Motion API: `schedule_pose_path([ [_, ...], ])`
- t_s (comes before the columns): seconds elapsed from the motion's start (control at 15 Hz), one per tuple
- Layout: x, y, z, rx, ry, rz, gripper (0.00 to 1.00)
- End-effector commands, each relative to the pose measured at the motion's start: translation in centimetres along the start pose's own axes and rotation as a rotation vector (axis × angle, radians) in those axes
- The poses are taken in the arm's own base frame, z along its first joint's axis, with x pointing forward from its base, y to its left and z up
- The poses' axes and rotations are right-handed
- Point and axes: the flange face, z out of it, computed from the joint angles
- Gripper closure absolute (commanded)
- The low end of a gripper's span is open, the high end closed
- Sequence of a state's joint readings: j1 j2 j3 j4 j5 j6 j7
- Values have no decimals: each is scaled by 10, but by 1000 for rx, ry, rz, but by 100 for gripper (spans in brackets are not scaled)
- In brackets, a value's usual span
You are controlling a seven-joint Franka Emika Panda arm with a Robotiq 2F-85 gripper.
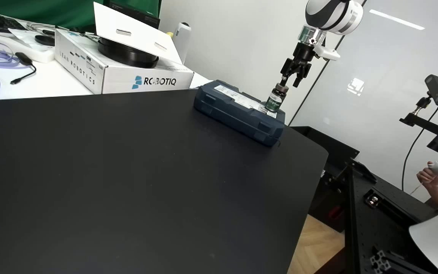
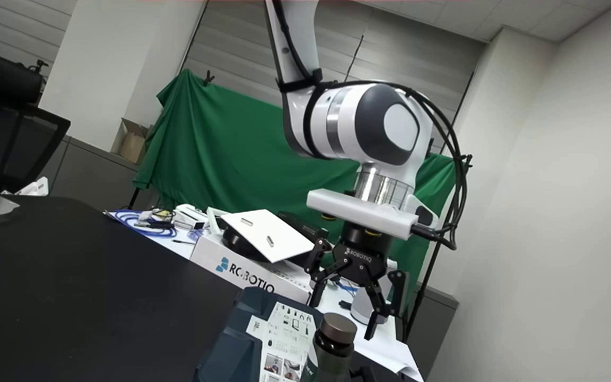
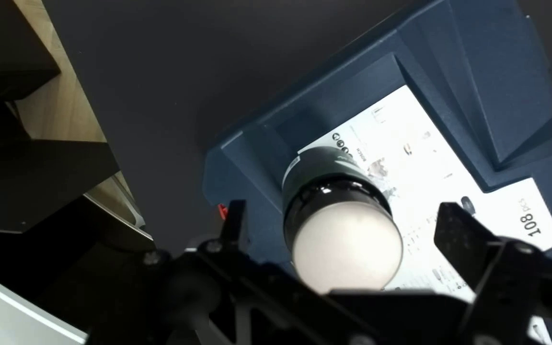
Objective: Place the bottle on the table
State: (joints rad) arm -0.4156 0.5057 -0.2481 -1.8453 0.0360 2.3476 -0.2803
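Tool [image 3: 339, 224] is spread wide, holding nothing; bottle [image 1: 275, 99] stands on that blue case [image 1: 238, 114] near one end; coming down off-centre could knock it over.

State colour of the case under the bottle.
The case: dark blue, clearest in the wrist view.

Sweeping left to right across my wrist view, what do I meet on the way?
Wooden floor, small red spot, one fingertip, bottle, opposite fingertip, "108 pcs" print. Table and dark blue case spread too wide to place.
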Motion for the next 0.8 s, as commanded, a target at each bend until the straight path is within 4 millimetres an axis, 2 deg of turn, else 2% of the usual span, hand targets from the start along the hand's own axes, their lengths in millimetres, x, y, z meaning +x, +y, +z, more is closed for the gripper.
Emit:
schedule_pose_path([
  [0.0,9,7,2,-18,30,26,0],
  [0.4,13,6,9,-26,65,19,0],
  [0.47,14,6,10,-29,66,23,25],
  [0.53,14,5,12,-30,66,21,25],
  [0.73,14,4,16,-28,73,16,47],
])
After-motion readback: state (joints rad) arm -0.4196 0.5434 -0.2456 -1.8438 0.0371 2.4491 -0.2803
